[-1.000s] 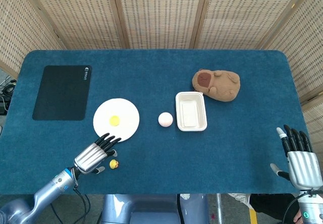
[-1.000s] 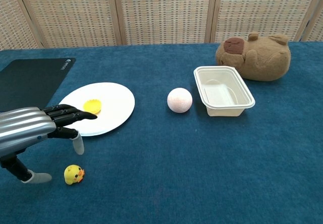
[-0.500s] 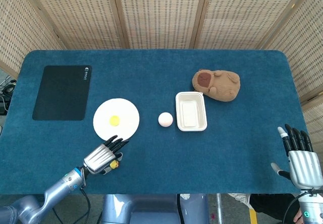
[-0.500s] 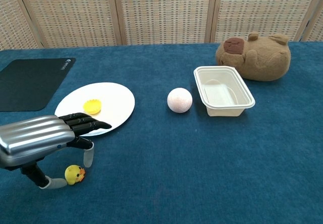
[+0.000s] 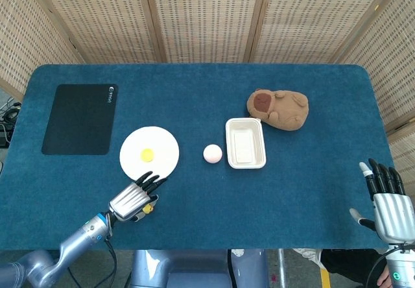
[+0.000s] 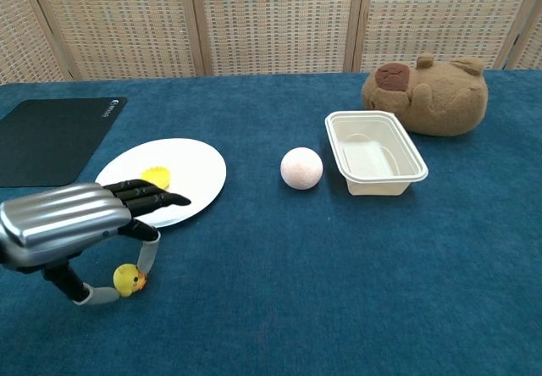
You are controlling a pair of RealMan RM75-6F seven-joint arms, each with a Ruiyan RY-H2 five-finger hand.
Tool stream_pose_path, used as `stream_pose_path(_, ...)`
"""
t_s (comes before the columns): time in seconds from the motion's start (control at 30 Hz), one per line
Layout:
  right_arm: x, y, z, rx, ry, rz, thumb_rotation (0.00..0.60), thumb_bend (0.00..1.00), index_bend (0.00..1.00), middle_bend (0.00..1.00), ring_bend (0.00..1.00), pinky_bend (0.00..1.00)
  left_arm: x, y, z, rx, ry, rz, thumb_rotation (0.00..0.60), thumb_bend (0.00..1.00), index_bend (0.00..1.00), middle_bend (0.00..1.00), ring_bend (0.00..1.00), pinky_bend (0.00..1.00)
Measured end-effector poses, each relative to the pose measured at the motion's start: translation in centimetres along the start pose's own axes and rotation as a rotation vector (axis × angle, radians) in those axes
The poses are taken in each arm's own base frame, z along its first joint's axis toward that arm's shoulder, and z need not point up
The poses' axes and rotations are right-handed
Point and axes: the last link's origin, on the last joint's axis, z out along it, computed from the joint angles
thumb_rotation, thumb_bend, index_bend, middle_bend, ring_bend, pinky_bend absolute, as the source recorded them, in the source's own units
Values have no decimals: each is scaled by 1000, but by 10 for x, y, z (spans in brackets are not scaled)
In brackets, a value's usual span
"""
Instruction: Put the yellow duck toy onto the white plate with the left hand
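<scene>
Though half hidden, the yellow duck toy sits pinched by the left hand — near the white plate.

A small yellow duck toy with an orange beak sits on the blue cloth near the front left edge, pinched between the thumb and a finger of the left hand. Just beyond it lies a round white plate, flat on the cloth, with a small yellow piece on it.
</scene>
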Motion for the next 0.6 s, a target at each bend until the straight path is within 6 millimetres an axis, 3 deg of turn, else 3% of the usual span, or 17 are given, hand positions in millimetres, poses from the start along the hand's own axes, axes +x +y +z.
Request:
stream_pose_path(0.3, -2, -1, 0, 2, -7, -3, 600, 0, 0, 0, 0, 0, 48, -36, 15, 108, 97, 3, 600, 285, 564, 0, 0, 0)
stream_pose_path(0.6, -4, 3, 4, -19, -17, -3, 600, 0, 0, 0, 0, 0, 69, -64, 44, 209, 92, -28, 600, 289, 564, 0, 0, 0)
